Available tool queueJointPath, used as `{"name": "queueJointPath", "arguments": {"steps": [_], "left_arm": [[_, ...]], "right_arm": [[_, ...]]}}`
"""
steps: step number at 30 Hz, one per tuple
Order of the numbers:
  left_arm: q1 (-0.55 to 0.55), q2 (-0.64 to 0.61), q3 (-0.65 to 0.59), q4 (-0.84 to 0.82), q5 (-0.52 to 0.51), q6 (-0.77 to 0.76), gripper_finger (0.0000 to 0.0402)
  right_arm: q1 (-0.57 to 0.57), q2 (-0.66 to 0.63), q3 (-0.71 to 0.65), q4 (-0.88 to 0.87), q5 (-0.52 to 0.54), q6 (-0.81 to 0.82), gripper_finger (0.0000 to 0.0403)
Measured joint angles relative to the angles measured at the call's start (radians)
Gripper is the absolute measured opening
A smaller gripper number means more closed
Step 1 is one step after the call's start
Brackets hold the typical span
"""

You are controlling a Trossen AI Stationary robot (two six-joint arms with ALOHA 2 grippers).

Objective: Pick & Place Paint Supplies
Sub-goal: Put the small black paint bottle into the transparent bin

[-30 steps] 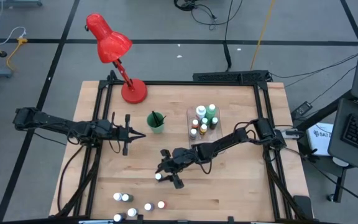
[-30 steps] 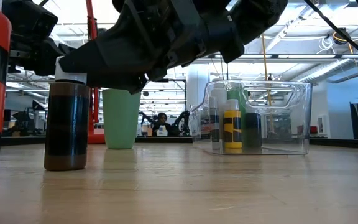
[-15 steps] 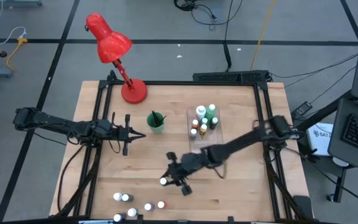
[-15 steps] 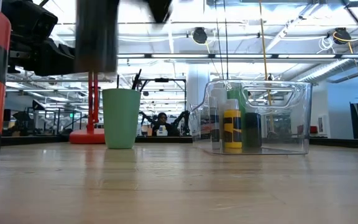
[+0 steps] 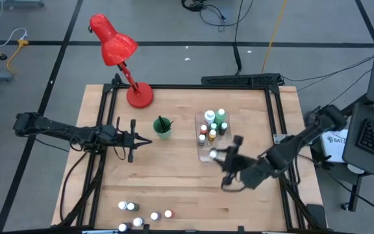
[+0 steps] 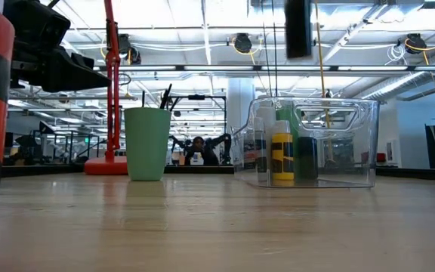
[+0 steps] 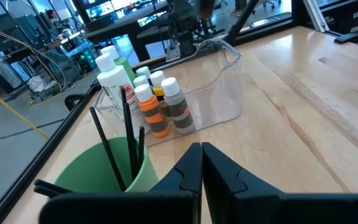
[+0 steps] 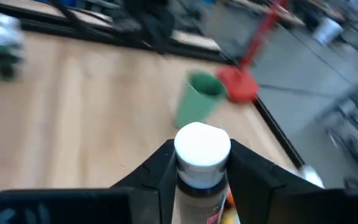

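Right wrist view — right pincer point(image 8: 201, 171) clamped around dark bottle point(image 8: 202, 163), seemingly upright, white cap topmost.

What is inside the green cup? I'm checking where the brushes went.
The green cup holds thin dark brush handles, standing up above its rim. Their bristle ends are down inside the cup, hidden by its wall, so an exact count is unclear.

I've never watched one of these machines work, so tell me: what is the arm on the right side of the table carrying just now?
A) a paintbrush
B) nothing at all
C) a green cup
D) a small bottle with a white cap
D: the right wrist view shows the white-capped bottle clamped between the right gripper fingers, carried above the clear bin.
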Motion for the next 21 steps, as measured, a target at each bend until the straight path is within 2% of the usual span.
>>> {"name": "queueJointPath", "arguments": {"steps": [4,9,12,16,21], "left_arm": [[0.0,0.0,0.0,0.001,0.0,0.001,0.0015],[0.0,0.0,0.0,0.014,-0.001,0.015,0.0015],[0.0,0.0,0.0,0.014,-0.001,0.015,0.0015],[0.0,0.0,0.0,0.015,0.0,0.014,0.0015],[0.0,0.0,0.0,0.023,0.0,0.014,0.0015]], "right_arm": [[-0.043,-0.137,-0.262,0.193,0.007,0.053,0.011],[-0.116,-0.254,-0.557,0.558,-0.004,-0.017,0.0109],[-0.167,-0.285,-0.694,0.711,-0.076,-0.02,0.0111],[-0.235,-0.285,-0.816,0.885,-0.172,-0.016,0.011],[-0.295,-0.261,-0.831,0.956,-0.257,-0.013,0.011]]}}
